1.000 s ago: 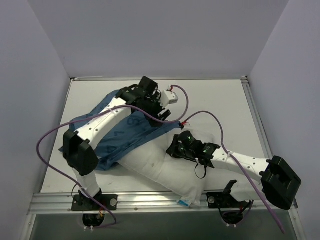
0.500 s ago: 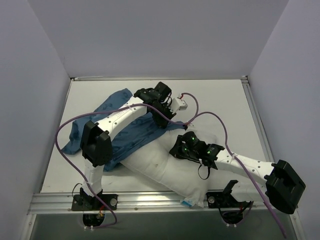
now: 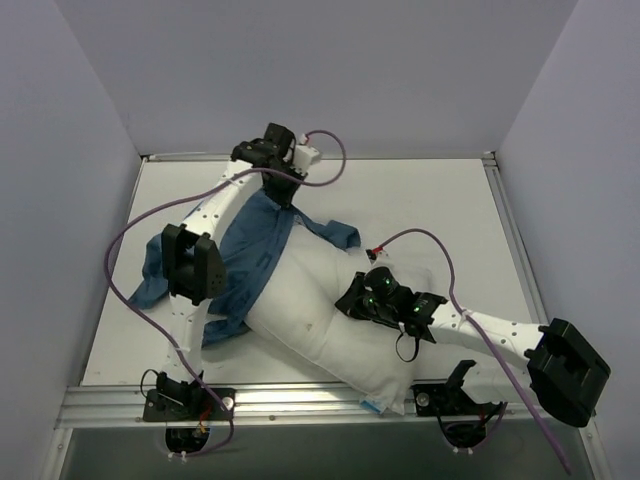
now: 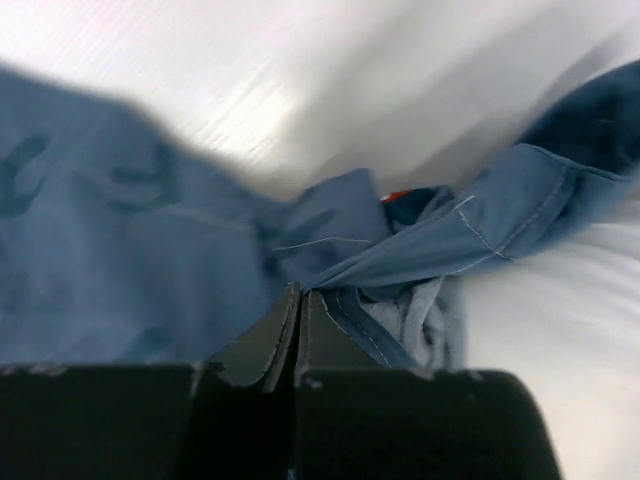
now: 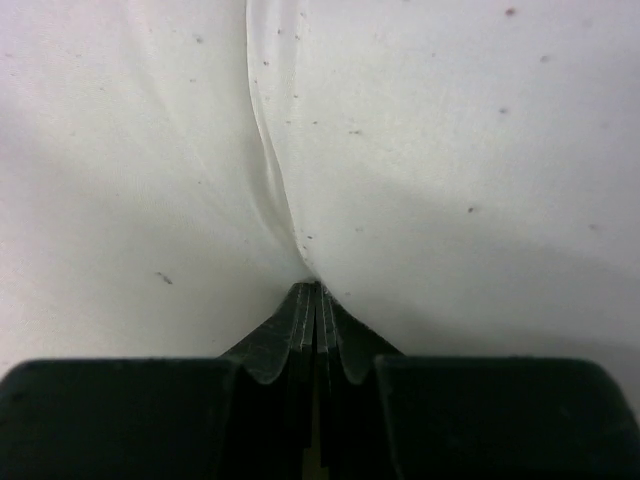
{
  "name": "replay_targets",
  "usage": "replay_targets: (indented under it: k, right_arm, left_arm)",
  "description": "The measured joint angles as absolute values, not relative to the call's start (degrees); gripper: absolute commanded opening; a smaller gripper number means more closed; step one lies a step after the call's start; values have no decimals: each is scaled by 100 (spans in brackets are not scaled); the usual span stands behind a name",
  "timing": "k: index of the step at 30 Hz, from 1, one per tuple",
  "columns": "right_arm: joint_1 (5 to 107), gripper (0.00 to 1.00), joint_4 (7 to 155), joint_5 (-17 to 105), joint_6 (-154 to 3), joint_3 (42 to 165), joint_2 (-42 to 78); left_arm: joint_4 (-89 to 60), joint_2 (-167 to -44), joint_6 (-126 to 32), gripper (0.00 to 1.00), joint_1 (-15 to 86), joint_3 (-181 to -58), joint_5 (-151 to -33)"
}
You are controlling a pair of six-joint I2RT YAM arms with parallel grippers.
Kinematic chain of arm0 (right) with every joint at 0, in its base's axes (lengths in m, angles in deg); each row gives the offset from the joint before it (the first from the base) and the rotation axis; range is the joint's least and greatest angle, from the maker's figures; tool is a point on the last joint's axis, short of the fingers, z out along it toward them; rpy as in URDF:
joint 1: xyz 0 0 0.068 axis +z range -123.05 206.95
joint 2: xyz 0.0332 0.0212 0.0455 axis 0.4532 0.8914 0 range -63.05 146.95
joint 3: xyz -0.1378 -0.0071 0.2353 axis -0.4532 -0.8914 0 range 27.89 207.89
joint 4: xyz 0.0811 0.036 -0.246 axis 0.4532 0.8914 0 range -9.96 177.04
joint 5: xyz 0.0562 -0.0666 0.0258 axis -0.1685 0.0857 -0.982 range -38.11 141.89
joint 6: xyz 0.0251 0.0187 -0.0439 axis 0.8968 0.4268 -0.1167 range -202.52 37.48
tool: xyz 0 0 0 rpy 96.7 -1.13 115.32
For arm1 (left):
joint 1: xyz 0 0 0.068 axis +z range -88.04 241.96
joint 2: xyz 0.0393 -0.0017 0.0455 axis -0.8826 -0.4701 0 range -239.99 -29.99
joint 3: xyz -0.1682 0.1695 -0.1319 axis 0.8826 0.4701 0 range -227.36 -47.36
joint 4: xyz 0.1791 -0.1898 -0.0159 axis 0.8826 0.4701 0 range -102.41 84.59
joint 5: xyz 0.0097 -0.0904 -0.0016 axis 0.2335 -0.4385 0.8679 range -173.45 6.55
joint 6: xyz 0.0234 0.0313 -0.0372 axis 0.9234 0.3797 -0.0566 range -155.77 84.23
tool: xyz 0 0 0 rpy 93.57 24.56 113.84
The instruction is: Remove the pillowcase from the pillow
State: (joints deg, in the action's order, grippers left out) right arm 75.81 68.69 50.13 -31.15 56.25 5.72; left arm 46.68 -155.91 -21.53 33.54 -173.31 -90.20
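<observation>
Judging from the top view, the peel looks nearly done. The big white pillow [image 3: 305, 325] lies diagonally across mid-table, near corner by the front rail, most of it bare. The blue pillowcase [image 3: 245, 265] is bunched to the pillow's L, under the L arm, w/ one band draped over the pillow's far end out to its far-R corner. Can't tell if that band wraps the end or just lies on it.

L gripper [image 3: 282, 192] is at the far-L of the table, its fingers [image 4: 262, 345] pressed together on a fold of blue hem. R gripper [image 3: 355, 300] is down on the pillow's middle, fingers [image 5: 285, 345] closed flat w/ a pinch of white fabric between them.

To do it well, imo:
- R acts as anchor only, no lifting.
- L pulls away from the pillow, low & steady, so the band slides off the corner rather than snagging.
- Risks: a thin pinch slips, or the pillow drags along w/ the cover.

Room: pale lavender walls [image 3: 300, 70] on three sides. The table [image 3: 440, 200] is white & matte, so cloth prob slides easily. An alu rail [image 3: 300, 402] runs along the near edge. Purple cables [image 3: 109, 268] loop over both arms, and the L one could catch.
</observation>
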Motion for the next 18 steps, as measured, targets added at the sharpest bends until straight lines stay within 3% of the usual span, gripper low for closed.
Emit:
replay_targets:
  k: [12, 13, 14, 16, 18]
  right_arm:
    - [7659, 0, 6388, 4996, -2697, 5323, 259]
    - [7673, 0, 6388, 4994, -2689, 5330, 262]
    - [7683, 0, 6395, 4994, -2689, 5352, 279]
    - [7705, 0, 6524, 4994, -2717, 5487, 384]
    - [7721, 0, 6729, 4996, -2761, 5623, 517]
  left_arm:
    - [5070, -15438, -1840, 4, 5808, -16988, -9000]
    - [5105, -15395, -1796, 16, 5946, -16975, -9037]
    - [5157, -15336, -1713, 51, 6070, -16959, -9146]
    - [5186, -15218, -1495, 93, 6156, -16953, -9262]
    - [5153, -15052, -1324, 94, 6147, -16962, -9369]
